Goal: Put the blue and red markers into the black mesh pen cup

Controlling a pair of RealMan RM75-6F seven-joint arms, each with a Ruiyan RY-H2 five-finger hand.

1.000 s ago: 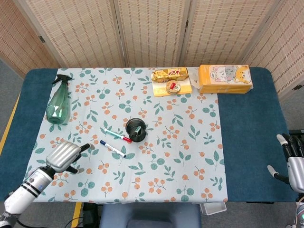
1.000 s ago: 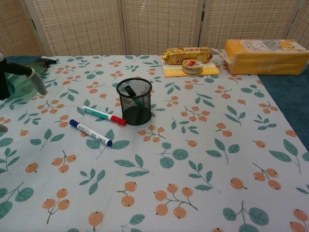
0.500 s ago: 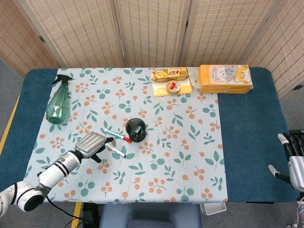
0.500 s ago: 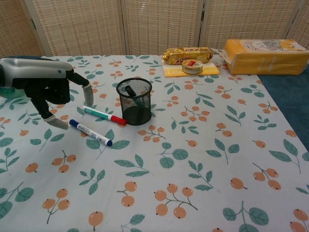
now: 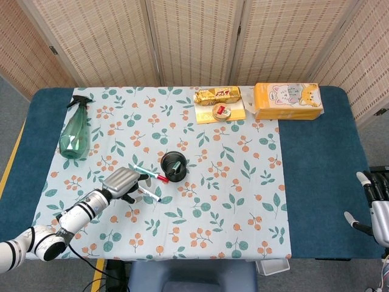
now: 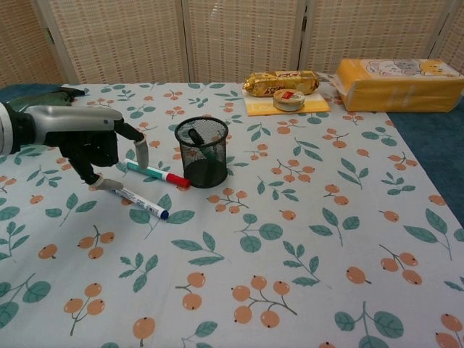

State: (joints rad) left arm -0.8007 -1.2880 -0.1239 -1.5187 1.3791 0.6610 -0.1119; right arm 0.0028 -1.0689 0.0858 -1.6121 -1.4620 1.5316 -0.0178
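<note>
My left hand [image 6: 93,145] sits low at the left of the chest view, over the flowered tablecloth [image 6: 304,239], its fingers spread and pointing down, holding nothing. One fingertip [image 6: 109,184] touches or nearly touches the back end of the white marker with the blue cap [image 6: 142,202], which lies flat on the cloth, cap towards the lower right. Just above it lies the teal-and-white marker with the red cap [image 6: 155,173], its red end close beside the round black mesh pen cup [image 6: 201,152]; another of my fingers hangs right above this marker's teal end. The cup stands upright left of the frame's centre, with a dark object inside I cannot make out.

In the head view my right hand [image 5: 377,204] rests at the lower right edge, beside the blue table [image 5: 316,182], fingers apart and empty.

A green spray bottle [image 5: 75,131] lies at the upper left. A golden snack packet [image 5: 217,95] and a yellow box with cat faces [image 5: 287,101] sit along the far edge.
</note>
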